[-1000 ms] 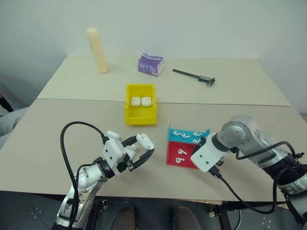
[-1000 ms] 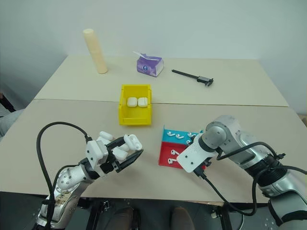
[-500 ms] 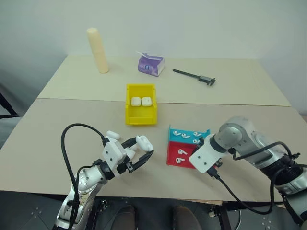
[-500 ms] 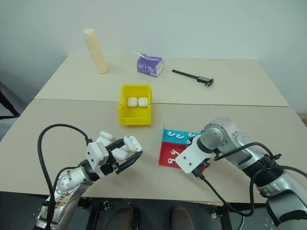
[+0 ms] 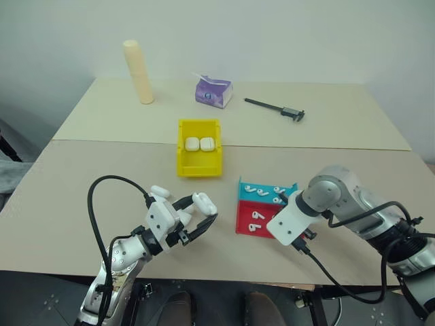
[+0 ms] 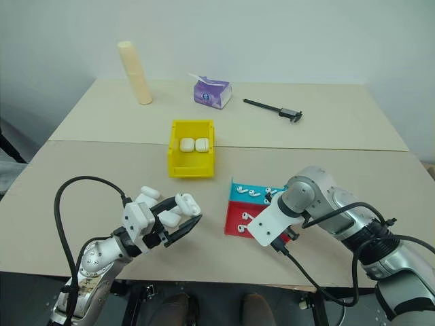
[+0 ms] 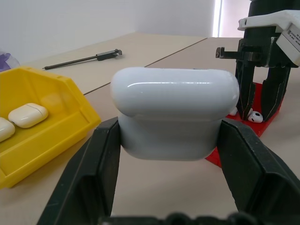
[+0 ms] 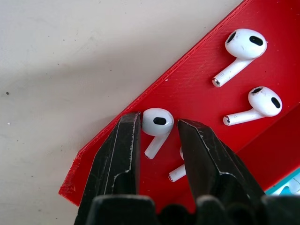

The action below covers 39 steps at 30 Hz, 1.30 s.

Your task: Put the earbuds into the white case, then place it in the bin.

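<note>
white case (image 7: 174, 112) unmarked, purple pack (image 5: 213, 91) print perhaps unreadable

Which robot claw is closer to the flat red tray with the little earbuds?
The right claw: it's down over the flat red plastic tray, fingers around one earbud. The left claw holds a white case off to the side.

Cream cylinder (image 5: 138, 71), purple tissue pack (image 5: 213, 91), black caliper (image 5: 275, 108) along table's (image 5: 102, 109) far edge.

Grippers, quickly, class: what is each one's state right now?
Left gripper: shut on the white case.
Right gripper: fingers either side of an earbud on the red tray; grip cannot be told.
</note>
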### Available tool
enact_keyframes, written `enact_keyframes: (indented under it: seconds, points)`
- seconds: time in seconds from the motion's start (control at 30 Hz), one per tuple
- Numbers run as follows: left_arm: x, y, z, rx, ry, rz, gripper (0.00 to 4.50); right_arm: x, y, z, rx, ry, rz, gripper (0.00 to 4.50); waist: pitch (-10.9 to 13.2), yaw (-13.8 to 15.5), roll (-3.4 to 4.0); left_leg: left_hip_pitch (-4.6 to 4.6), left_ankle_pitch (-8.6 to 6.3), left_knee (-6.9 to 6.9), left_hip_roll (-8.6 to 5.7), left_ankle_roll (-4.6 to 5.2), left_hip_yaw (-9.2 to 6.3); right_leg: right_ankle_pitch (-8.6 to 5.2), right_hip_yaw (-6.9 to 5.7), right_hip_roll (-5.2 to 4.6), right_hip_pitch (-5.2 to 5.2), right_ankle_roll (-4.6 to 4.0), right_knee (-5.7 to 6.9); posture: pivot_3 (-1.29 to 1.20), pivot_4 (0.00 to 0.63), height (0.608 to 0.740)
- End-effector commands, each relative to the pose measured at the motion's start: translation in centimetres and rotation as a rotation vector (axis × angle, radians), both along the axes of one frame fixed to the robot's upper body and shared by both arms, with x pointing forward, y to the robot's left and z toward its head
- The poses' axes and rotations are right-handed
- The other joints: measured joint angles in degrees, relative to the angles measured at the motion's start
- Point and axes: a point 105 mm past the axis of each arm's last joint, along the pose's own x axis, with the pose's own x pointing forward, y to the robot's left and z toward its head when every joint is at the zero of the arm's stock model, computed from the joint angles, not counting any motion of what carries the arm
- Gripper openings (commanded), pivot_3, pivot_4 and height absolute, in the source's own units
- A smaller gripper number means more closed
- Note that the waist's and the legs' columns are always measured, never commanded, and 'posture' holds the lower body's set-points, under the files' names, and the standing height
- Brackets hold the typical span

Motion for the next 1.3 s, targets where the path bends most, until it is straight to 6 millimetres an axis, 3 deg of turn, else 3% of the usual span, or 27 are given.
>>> enact_keyframes:
  seconds: [0.03,0.17,0.57,0.67,0.8,0.97,1.07,1.17,1.3]
  points:
    - [-0.4,-0.3,1.1,-0.008,-0.049,-0.009,2.78,0.0,0.0,0.2,-0.007,-0.006,0.022,1.47,0.0,0.0,0.00,0.00,0.00,0.00,0.00,0.00,0.00,0.00,0.00,0.00,0.00,0.00,0.00,0.00,0.150,0.740]
    - [-0.4,-0.2,1.0,-0.007,-0.047,-0.007,2.78,0.1,-0.1,0.1,-0.009,-0.011,0.005,0.62,0.0,0.0,0.00,0.03,0.00,0.00,0.00,0.00,0.00,0.00,0.00,0.00,0.03,0.00,0.00,0.00,0.150,0.740]
    - [-0.4,-0.3,1.1,-0.017,-0.046,-0.008,2.78,0.1,0.2,0.1,0.012,-0.008,-0.008,0.62,0.0,0.0,0.00,0.05,0.00,0.00,0.00,0.00,0.00,0.00,0.00,0.00,0.05,0.00,0.00,0.00,0.150,0.740]
    - [-0.4,-0.4,1.4,-0.029,-0.053,-0.022,2.78,-0.4,0.3,1.1,0.057,0.022,-0.040,0.62,0.0,0.0,0.00,0.05,0.00,0.00,0.01,0.00,0.00,0.00,0.01,0.00,0.04,0.00,0.00,0.00,0.150,0.740]
    - [-0.3,-0.9,2.7,-0.073,-0.074,-0.065,2.78,-0.6,0.3,4.2,0.182,0.031,-0.121,0.62,0.0,0.1,0.00,-0.04,0.00,0.00,0.00,0.00,0.00,0.00,0.00,-0.02,-0.03,0.00,0.00,0.00,0.150,0.740]
    - [0.0,-2.5,5.4,-0.156,-0.101,-0.200,2.78,-1.2,-0.2,11.9,0.524,0.065,-0.254,0.62,0.0,0.5,0.00,-0.10,0.00,0.02,0.03,0.00,-0.06,0.01,-0.06,-0.10,-0.02,0.00,0.00,0.00,0.150,0.740]
    - [0.0,-3.5,6.5,-0.191,-0.105,-0.288,2.78,-1.4,-0.2,15.3,0.759,0.091,-0.270,0.62,0.0,0.5,0.00,-0.11,-0.02,0.01,0.02,0.03,-0.07,0.01,-0.06,-0.08,-0.01,0.00,-0.04,0.00,0.150,0.740]
    - [-0.4,-4.4,7.4,-0.203,-0.096,-0.388,2.78,-1.5,0.0,17.6,0.988,0.101,-0.244,0.62,0.0,0.3,0.00,-0.15,-0.04,0.01,0.00,0.05,-0.07,0.01,-0.02,-0.04,-0.02,0.00,-0.07,0.00,0.150,0.740]
    - [-0.8,-4.9,8.0,-0.184,-0.100,-0.489,2.78,-2.4,0.3,20.2,1.319,0.246,-0.135,0.62,0.0,0.1,0.00,-0.19,-0.04,0.05,0.00,0.05,-0.11,0.01,-0.02,0.03,-0.03,0.01,-0.02,0.00,0.150,0.740]
